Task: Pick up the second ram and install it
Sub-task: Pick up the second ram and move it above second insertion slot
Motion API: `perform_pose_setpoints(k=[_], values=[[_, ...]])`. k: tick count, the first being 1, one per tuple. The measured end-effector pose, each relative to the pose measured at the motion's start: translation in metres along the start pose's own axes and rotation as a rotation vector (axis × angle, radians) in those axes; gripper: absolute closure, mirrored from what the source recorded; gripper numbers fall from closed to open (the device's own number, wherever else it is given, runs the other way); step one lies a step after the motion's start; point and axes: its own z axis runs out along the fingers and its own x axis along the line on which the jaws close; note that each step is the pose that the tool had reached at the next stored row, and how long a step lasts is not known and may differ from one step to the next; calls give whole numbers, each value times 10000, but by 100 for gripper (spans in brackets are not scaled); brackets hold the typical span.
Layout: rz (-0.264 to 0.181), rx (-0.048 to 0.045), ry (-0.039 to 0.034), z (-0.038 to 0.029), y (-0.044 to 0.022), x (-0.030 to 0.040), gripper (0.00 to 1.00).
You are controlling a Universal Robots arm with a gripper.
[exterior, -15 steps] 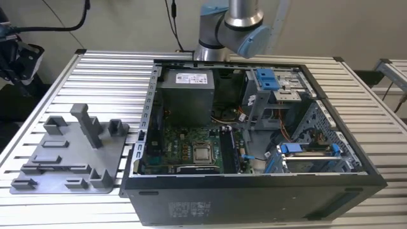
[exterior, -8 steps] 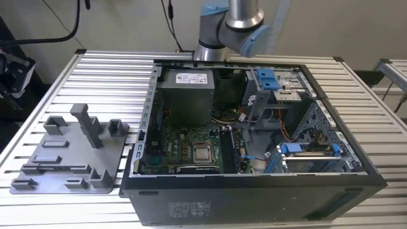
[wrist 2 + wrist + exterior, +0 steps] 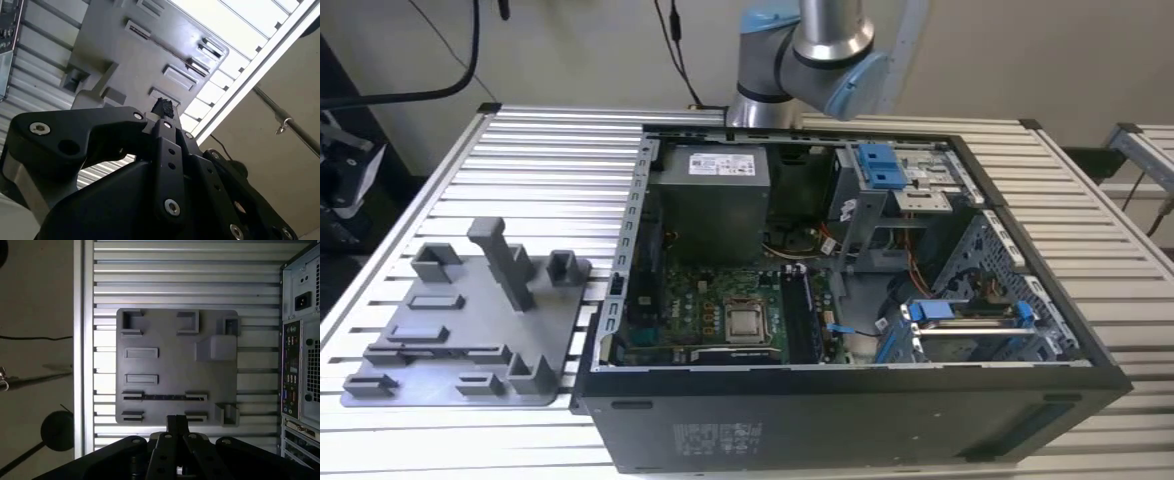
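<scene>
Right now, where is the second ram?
In the first wrist view, the second ram stands on edge in the grey tray, between two slotted holders, near the tool.

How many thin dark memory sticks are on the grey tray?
1: a thin dark memory stick stands on edge between two slotted holders of the grey plastic tray. The arm's black jaws may hide another.

The arm (image 3: 807, 55) is held high, its tool (image 3: 177, 422) pinched closed.
</scene>
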Motion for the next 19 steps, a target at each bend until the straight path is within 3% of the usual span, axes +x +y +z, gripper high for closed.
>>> perform_pose_setpoints(k=[12, 19], values=[[-74, -1, 4, -1, 0, 3, 89], [-994, -6, 51, 0, 0, 3, 89]])
